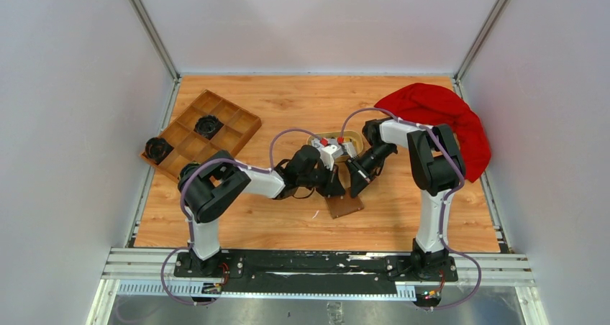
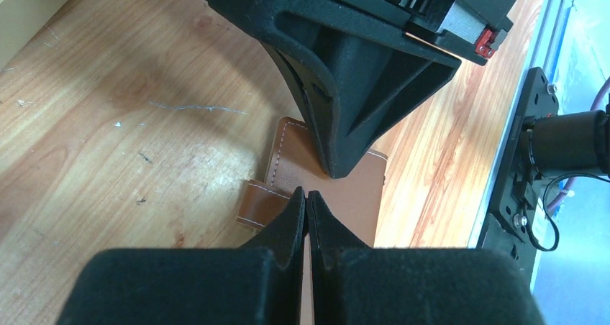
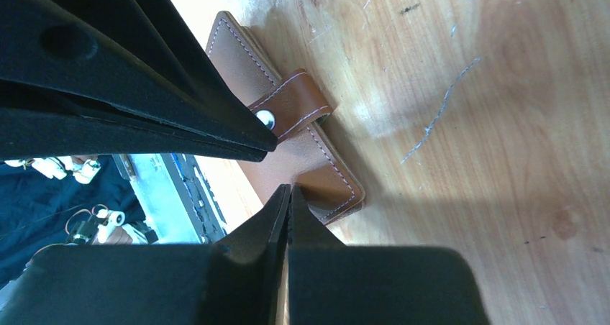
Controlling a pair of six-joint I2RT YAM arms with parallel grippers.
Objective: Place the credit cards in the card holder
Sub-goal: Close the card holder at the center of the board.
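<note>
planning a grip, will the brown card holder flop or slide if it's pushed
Probably slides: the card holder lies flat on the smooth wooden table. Likely bends somewhat, being thin stitched leather-like material; its snap strap could snag.

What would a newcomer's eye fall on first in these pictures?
The left gripper and right gripper meet mid-table, jaws shut, over the folded brown card holder. A bright red cloth lies at the far right; a wooden tray sits at the far left.

The top view looks down from above the near edge over the whole surface [image 1: 288,221]. Both wrist views sit close, aimed past the left tool [image 2: 307,194] and the right tool [image 3: 290,188], sharing the card holder [image 2: 356,195].
</note>
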